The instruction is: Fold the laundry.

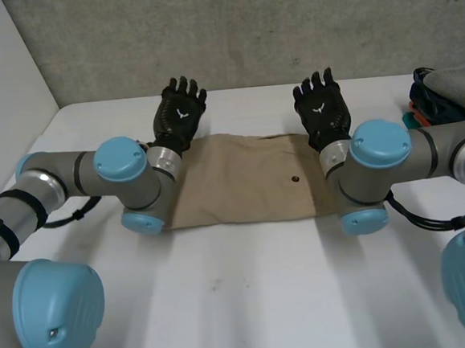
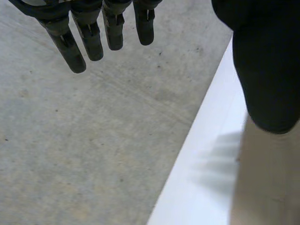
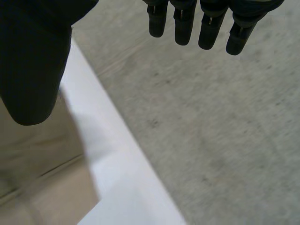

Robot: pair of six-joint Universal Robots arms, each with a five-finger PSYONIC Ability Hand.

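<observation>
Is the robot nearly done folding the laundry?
Not yet. The tan cloth lies flat in a rectangle on the table, maybe folded once. The left robot hand and the right robot hand are open near its far corners, holding nothing. A pile of clothes off to the right is left.

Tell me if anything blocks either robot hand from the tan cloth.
Nothing visible does. The left robot hand and right robot hand are open at the far corners of the tan cloth. The pile of clothes lies at the right edge of the table, apart from the cloth.
</observation>
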